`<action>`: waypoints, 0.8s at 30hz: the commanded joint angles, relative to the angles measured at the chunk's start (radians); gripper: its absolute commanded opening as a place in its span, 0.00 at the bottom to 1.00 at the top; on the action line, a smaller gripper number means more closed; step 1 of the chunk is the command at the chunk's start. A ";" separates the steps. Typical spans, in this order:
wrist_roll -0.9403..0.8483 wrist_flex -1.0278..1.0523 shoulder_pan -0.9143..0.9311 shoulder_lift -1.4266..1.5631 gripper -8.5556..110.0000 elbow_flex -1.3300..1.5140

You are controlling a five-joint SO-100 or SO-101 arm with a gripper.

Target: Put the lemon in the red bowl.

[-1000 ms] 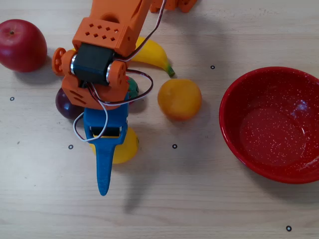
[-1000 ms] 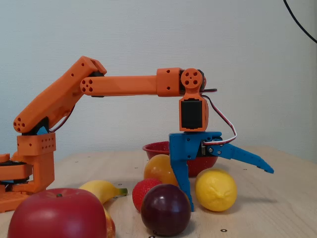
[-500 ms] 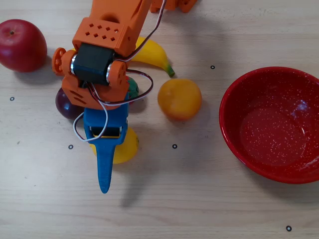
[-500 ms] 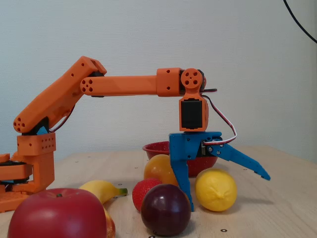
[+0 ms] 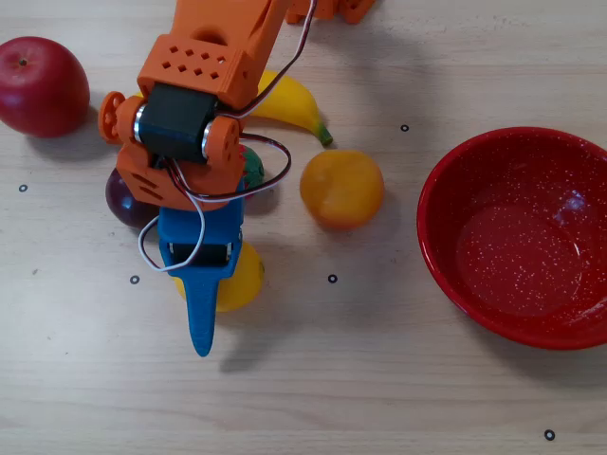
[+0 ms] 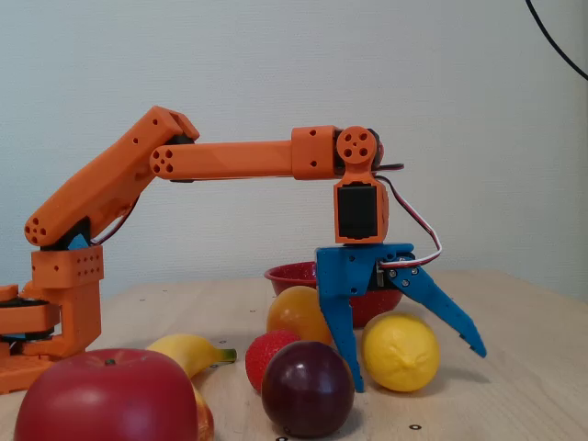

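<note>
- At far left of the overhead view, a glossy red apple (image 5: 40, 85), round, with a dimpled stem end; fills the near-left corner of the fixed view (image 6: 106, 397).
- Beside it, a smooth dark purple plum (image 5: 121, 199), mostly hidden under the arm from above; seen whole and shiny in the fixed view (image 6: 308, 388).
- Above that, the orange arm (image 5: 204, 85), matte printed plastic with rows of small holes and a black servo block.
- Below the servo, the blue plastic gripper (image 6: 418, 369), spread apart but not fully wide: one finger upright, planted just left of the lemon, the other angled down over its right side, tip clear of the table in the fixed view.
- Between those fingers, the lemon (image 6: 401, 351), bright yellow, slightly pebbled, oval with a small nub; resting on the wooden table (image 5: 379, 379), only its edges peeking out beneath the gripper from above (image 5: 245, 275).
- Just behind, a red strawberry (image 6: 268, 356) with green top, and a curved yellow banana (image 5: 289, 104).
- Near the middle, a rounded orange fruit (image 5: 342, 189), matte, standing apart from the lemon.
- At right, well apart from the lemon, the red bowl (image 5: 446, 204), wide, round, glossy enamel with fine white speckles; nothing inside but light reflections.
</note>
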 commanded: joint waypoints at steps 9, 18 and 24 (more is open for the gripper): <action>0.025 -0.023 -0.020 0.054 0.41 -0.067; 0.018 -0.014 -0.023 0.054 0.35 -0.081; 0.023 0.005 -0.028 0.057 0.24 -0.091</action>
